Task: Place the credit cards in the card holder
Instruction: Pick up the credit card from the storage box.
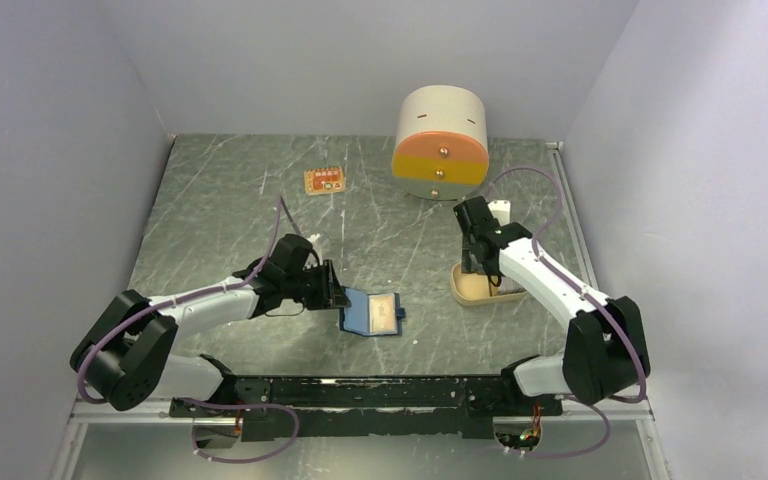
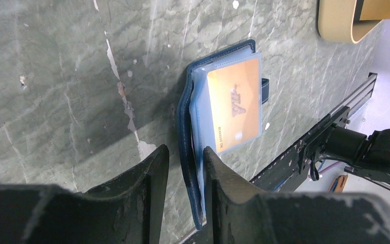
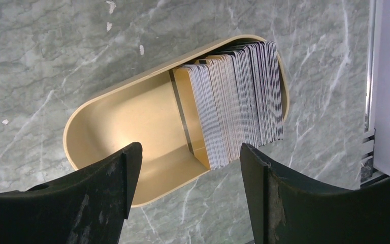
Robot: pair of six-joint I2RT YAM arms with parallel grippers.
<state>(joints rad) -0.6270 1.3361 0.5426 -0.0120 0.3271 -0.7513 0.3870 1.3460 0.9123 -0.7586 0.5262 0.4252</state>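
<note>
Navy folding card holder lies open on the veined green marble tabletop. The left gripper straddles its near edge, jaws narrowly apart. Only the left wrist view resolves the glossy orange sleeved card under clear plastic. Rightward, the right gripper hangs, jaws wide apart, over a smooth tan oval tray. Its wrist view alone shows credit cards packed upright on edge.

White left arm and right arm, black joints. Purple cables loop along each. Left gripper scuffed black.
</note>
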